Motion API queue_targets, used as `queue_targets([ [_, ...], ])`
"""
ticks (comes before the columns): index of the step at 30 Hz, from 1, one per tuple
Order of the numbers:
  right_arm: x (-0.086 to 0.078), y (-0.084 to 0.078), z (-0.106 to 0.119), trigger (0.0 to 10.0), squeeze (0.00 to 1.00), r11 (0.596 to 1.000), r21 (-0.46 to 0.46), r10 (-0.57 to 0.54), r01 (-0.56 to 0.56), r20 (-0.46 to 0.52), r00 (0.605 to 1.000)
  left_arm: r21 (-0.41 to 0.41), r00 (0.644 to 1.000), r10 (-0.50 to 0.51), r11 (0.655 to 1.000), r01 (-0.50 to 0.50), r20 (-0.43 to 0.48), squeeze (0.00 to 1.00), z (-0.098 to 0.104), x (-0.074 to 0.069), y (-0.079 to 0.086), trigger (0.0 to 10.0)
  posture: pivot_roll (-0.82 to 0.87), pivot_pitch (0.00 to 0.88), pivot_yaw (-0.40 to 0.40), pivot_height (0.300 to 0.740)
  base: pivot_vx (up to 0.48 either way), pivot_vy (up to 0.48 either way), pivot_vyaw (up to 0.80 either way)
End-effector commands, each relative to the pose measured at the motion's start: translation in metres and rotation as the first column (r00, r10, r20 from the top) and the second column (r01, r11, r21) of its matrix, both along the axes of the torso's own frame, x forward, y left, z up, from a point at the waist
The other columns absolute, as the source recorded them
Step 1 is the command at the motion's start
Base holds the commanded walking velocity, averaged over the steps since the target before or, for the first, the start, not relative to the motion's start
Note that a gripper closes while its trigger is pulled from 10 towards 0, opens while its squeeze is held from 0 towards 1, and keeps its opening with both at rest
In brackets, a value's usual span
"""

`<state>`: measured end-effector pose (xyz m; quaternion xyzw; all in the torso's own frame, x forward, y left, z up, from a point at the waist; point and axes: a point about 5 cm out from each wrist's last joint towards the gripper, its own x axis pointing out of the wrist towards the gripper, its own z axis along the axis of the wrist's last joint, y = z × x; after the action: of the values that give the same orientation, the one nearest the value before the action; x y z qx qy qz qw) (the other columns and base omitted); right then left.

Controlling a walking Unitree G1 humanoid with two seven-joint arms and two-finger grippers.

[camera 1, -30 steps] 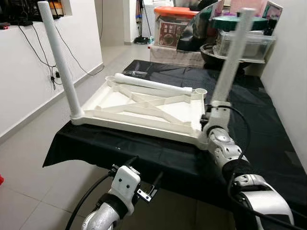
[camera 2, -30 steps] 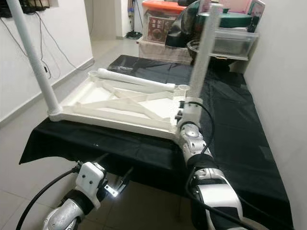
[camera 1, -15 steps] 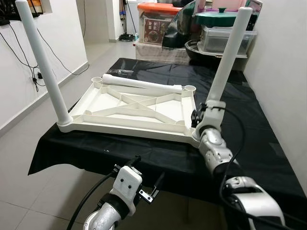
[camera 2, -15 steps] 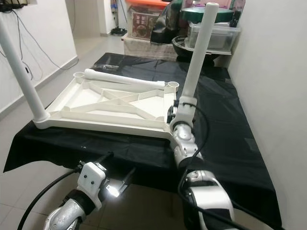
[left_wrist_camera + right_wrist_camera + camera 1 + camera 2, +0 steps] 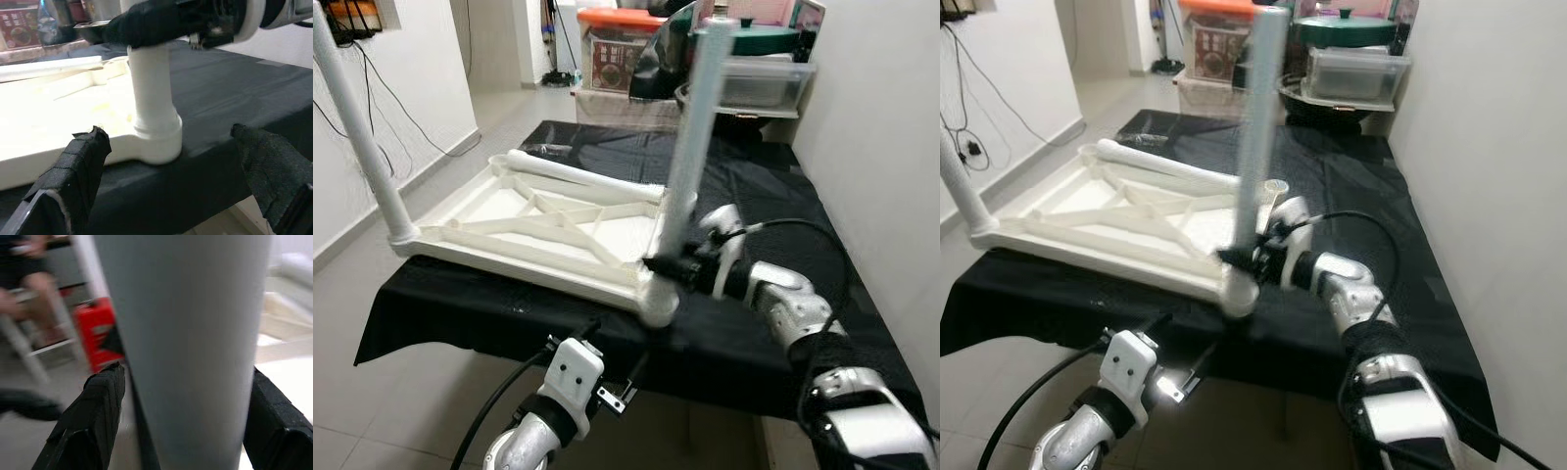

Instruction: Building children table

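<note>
Since half a second ago your right end effector (image 5: 658, 264) has swung sideways, clenched low on the near leg (image 5: 690, 147) to seat it in the upturned tabletop (image 5: 538, 230) on the counter (image 5: 773, 196); left end effector (image 5: 612, 377) hangs released below.

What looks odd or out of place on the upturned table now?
One white leg lies flat across the far side of the upturned tabletop, not fitted. Two legs stand in the near corners; the right gripper clasps the near right leg. Nothing looks broken.
</note>
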<state>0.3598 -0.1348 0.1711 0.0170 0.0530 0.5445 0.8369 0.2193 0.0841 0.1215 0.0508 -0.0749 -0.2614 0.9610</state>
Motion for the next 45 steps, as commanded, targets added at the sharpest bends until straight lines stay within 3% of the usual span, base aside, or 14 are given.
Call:
queue_targets([
  [1, -0.002, 0.007, 0.002, 10.0, 0.0, 0.999, 0.008, 0.051, -0.051, 0.018, 0.999, 0.008, 1.0, 0.003, 1.0, -0.003, -0.008, 0.0, -0.003, 0.0, 0.001, 10.0, 0.06, 0.0, -0.085, 0.74, 0.0, 0.0, 0.0],
  [2, 0.002, 0.012, 0.003, 4.3, 0.0, 1.0, 0.014, 0.024, -0.024, 0.034, 0.999, 0.008, 1.0, 0.003, 1.0, -0.003, -0.01, 0.0, -0.003, -0.001, 0.001, 10.0, 0.06, 0.0, -0.087, 0.74, 0.0, 0.0, 0.0],
  [4, 0.003, 0.013, 0.004, 4.3, 0.0, 1.0, 0.017, 0.019, -0.02, 0.038, 0.999, 0.008, 1.0, 0.004, 1.0, -0.004, -0.011, 0.0, -0.003, -0.001, 0.001, 10.0, 0.06, 0.0, -0.087, 0.74, 0.0, 0.0, 0.0],
  [5, 0.007, 0.013, 0.003, 0.0, 0.0, 0.999, 0.009, -0.041, 0.04, 0.052, 0.998, 0.008, 1.0, 0.005, 1.0, -0.005, -0.012, 0.0, -0.004, 0.0, 0.001, 10.0, 0.06, 0.0, -0.087, 0.74, 0.0, 0.0, 0.0],
  [13, 0.027, -0.008, -0.01, 0.0, 0.0, 0.869, -0.115, -0.48, 0.48, 0.03, 0.877, 0.009, 1.0, 0.004, 1.0, -0.004, -0.018, 0.0, -0.005, 0.0, 0.001, 10.0, 0.06, 0.0, -0.083, 0.74, 0.0, 0.0, 0.0],
  [18, 0.035, -0.056, -0.023, 0.0, 0.0, 0.434, -0.23, -0.892, 0.871, 0.024, 0.45, 0.014, 1.0, 0.007, 1.0, -0.006, -0.026, 0.0, -0.007, 0.001, 0.001, 10.0, 0.05, 0.0, -0.079, 0.74, 0.0, 0.0, 0.0],
  [20, 0.027, -0.089, -0.029, 0.0, 0.0, 0.078, -0.228, -0.994, 0.971, 0.058, 0.093, 0.016, 1.0, 0.007, 1.0, -0.007, -0.027, 0.0, -0.007, 0.001, 0.001, 10.0, 0.05, 0.0, -0.08, 0.74, 0.0, 0.0, 0.0],
  [25, 0.02, -0.093, -0.034, 0.0, 0.0, -0.091, -0.21, -0.996, 0.973, 0.039, -0.084, 0.019, 1.0, 0.002, 1.0, -0.001, -0.028, 0.0, -0.007, 0.0, 0.001, 10.0, 0.05, 0.0, -0.075, 0.74, 0.0, 0.0, 0.0],
  [30, 0.023, -0.066, -0.035, 0.0, 0.0, -0.04, -0.181, -0.999, 0.983, 0.014, -0.038, 0.019, 0.999, 0.0, 1.0, 0.001, -0.032, 0.0, -0.008, 0.0, 0.001, 10.0, 0.06, 0.0, -0.079, 0.74, 0.0, 0.0, 0.0],
  [31, 0.026, -0.055, -0.03, 10.0, 1.0, 0.037, -0.131, -0.999, 0.991, -0.003, 0.037, 0.019, 0.999, 0.0, 1.0, 0.001, -0.033, 0.0, -0.008, 0.0, 0.001, 10.0, 0.06, 0.0, -0.078, 0.74, 0.0, 0.0, 0.0],
  [36, 0.034, -0.035, -0.009, 10.0, 0.96, 0.175, 0.017, -0.982, 0.984, 0.072, 0.174, 0.019, 0.999, 0.002, 1.0, -0.001, -0.032, 0.0, -0.007, 0.0, 0.0, 10.0, 0.06, 0.0, -0.083, 0.74, 0.0, 0.0, 0.0],
  [37, 0.037, -0.035, 0.001, 10.0, 0.0, 0.238, 0.081, -0.971, 0.968, 0.036, 0.236, 0.019, 0.999, 0.002, 1.0, -0.002, -0.032, 0.0, -0.007, 0.0, 0.0, 10.0, 0.06, 0.0, -0.083, 0.74, 0.0, 0.0, 0.0],
  [41, 0.041, -0.038, 0.013, 10.0, 0.0, 0.361, 0.16, -0.929, 0.919, -0.021, 0.369, 0.02, 0.999, 0.001, 1.0, 0.0, -0.032, 0.0, -0.007, 0.001, 0.0, 10.0, 0.05, 0.0, -0.076, 0.74, 0.0, 0.0, 0.0],
  [45, 0.035, -0.033, 0.011, 10.0, 0.0, 0.752, 0.094, -0.653, 0.652, -0.026, 0.757, 0.021, 0.999, -0.008, 1.0, 0.008, -0.033, 0.0, -0.007, 0.001, -0.001, 10.0, 0.06, 0.0, -0.077, 0.74, 0.0, 0.0, 0.0],
])
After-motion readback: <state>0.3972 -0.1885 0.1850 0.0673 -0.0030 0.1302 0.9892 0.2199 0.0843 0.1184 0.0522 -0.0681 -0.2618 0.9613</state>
